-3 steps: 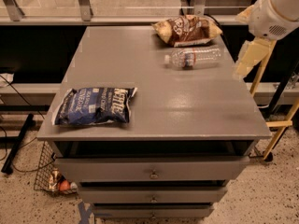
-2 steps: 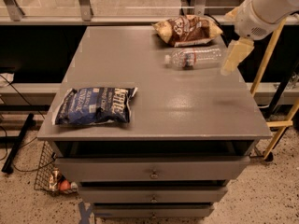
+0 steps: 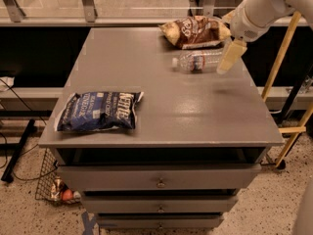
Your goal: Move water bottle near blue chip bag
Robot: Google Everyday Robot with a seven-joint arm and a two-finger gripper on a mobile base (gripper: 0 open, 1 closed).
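Note:
The water bottle (image 3: 199, 60) lies on its side at the far right of the grey cabinet top (image 3: 166, 89), white cap pointing left. The blue chip bag (image 3: 99, 111) lies flat near the front left corner. My gripper (image 3: 229, 58) hangs just above the bottle's right end, with one cream finger pointing down beside it; the white arm comes in from the upper right.
A brown-and-cream chip bag (image 3: 194, 31) lies at the back right, just behind the bottle. The cabinet has drawers (image 3: 159, 182) below. A wooden frame (image 3: 283, 58) stands to the right. A wire basket (image 3: 51, 182) sits on the floor at left.
The arm has swung in from the right edge of the cabinet toward the left, bringing my gripper over the bottle's right end. The bottle and both bags have not moved.

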